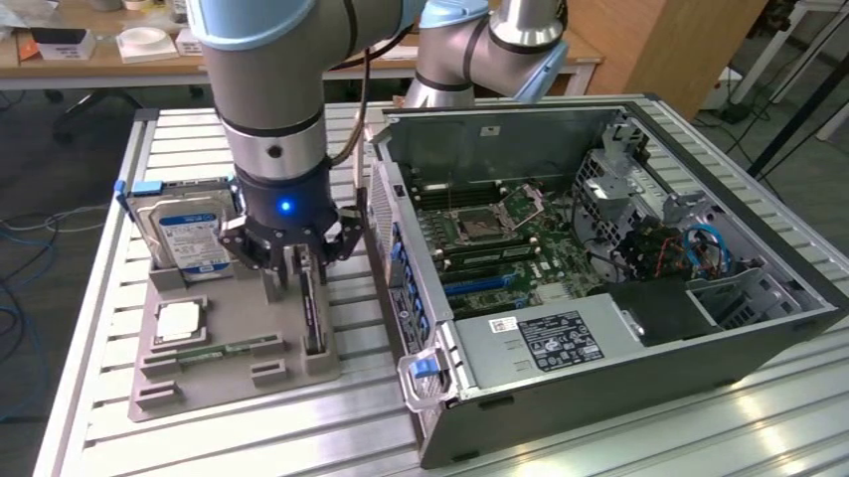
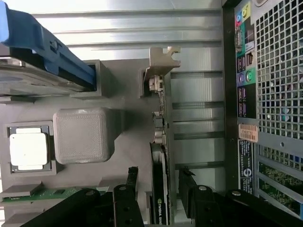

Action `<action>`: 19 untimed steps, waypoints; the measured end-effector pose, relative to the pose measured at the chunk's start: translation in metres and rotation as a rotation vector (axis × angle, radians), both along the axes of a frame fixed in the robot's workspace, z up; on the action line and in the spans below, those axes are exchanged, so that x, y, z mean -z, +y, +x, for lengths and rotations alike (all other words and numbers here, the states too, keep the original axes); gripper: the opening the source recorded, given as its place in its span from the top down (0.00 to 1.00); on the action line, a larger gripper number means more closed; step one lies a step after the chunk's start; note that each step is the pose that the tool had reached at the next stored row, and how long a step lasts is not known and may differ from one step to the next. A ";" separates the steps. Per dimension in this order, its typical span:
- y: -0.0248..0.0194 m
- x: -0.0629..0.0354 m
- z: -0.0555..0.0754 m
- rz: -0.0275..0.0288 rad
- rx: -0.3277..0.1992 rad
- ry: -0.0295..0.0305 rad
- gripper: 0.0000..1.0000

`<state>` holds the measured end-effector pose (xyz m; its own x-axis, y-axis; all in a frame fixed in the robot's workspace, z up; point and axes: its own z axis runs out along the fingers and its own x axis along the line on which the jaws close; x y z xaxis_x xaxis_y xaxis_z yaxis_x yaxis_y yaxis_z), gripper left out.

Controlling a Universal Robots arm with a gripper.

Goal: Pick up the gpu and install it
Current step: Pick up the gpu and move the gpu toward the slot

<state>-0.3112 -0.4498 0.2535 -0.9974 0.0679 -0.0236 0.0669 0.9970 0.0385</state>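
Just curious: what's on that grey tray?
A hard drive, a square chip, a green memory stick and a dark card standing on edge. The gripper covers part of the card.

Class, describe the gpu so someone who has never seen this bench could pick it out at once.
Beside the open computer case lies a grey parts tray. On the tray's side nearest the case, straddled by the open gripper, stands the gpu. It is a thin dark card on edge, unlike the boxy hard drive and green memory stick.
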 end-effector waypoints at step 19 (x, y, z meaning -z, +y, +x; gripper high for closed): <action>-0.0078 0.0135 0.001 -0.0097 -0.006 -0.0002 0.53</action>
